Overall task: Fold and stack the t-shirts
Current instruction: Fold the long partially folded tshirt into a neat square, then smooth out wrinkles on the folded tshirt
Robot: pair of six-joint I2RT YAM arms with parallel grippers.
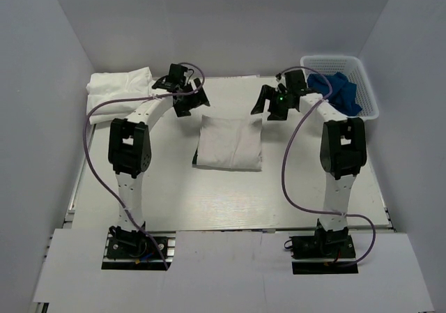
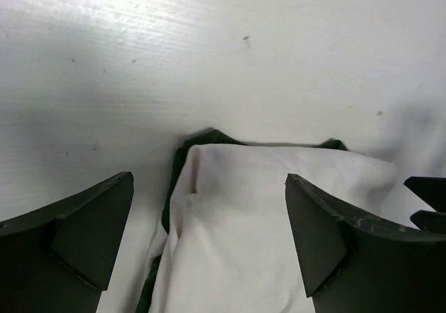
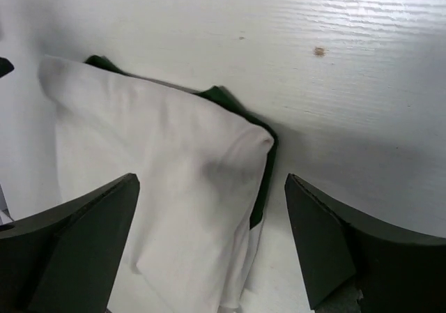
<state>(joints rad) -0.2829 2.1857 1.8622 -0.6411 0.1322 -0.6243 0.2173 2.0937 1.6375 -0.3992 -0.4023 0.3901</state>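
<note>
Table (image 1: 209,194) takes up most of the top view. Folded tee (image 1: 230,143) lies flat at its centre, white side up, with dark green edging showing under its far corners in both wrist views. White pile of tees (image 1: 117,87) sits at 10 o'clock in the far corner, well apart from it. Basket (image 1: 368,90) is at 2 o'clock with blue cloth (image 1: 338,90) inside. Left gripper (image 1: 193,102) is at the folded tee's 11 o'clock corner, jaws spread wide, nothing held. Right gripper (image 1: 268,109) is at the 1 o'clock corner, likewise wide apart and empty. No fingertip touches the cloth.
</note>
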